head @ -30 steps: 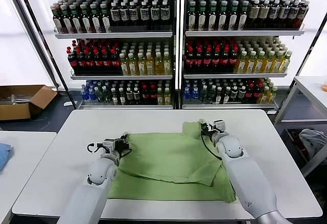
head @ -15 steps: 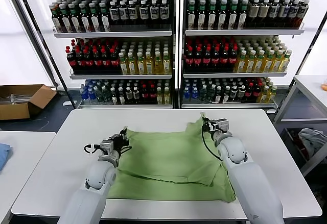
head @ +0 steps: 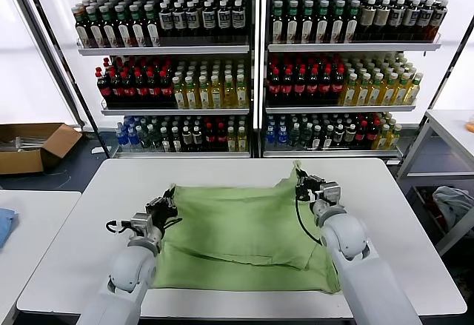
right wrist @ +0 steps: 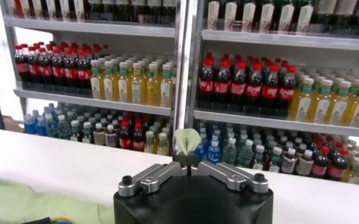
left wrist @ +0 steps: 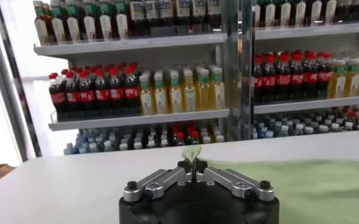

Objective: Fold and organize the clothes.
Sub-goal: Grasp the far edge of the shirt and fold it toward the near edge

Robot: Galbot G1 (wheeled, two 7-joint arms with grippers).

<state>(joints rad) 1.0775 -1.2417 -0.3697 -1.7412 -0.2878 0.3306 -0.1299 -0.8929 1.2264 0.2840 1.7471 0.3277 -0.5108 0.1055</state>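
Observation:
The clothes, one light green shirt [head: 244,232], lie spread over the middle of the white table [head: 74,221], partly folded over themselves. My left gripper [head: 167,200] is shut on the shirt's far left corner, and a pinch of green fabric [left wrist: 191,153] sticks up between its closed fingers [left wrist: 184,165]. My right gripper [head: 301,181] is shut on the far right corner, held a little above the table; a tuft of fabric [right wrist: 183,142] pokes out past its fingertips [right wrist: 181,161]. Both corners are lifted. Collar, buttons and print are hidden.
Drink shelves [head: 252,66] full of bottles stand behind the table. A cardboard box [head: 33,146] sits on the floor at the left. A second table at the left edge carries a blue cloth [head: 4,225]. A rack at the right holds a grey-blue bundle [head: 453,203].
Both grippers have drawn back toward me with the far corners held, the left one also moving outward. The shirt's far edge has lifted and pulled straighter.

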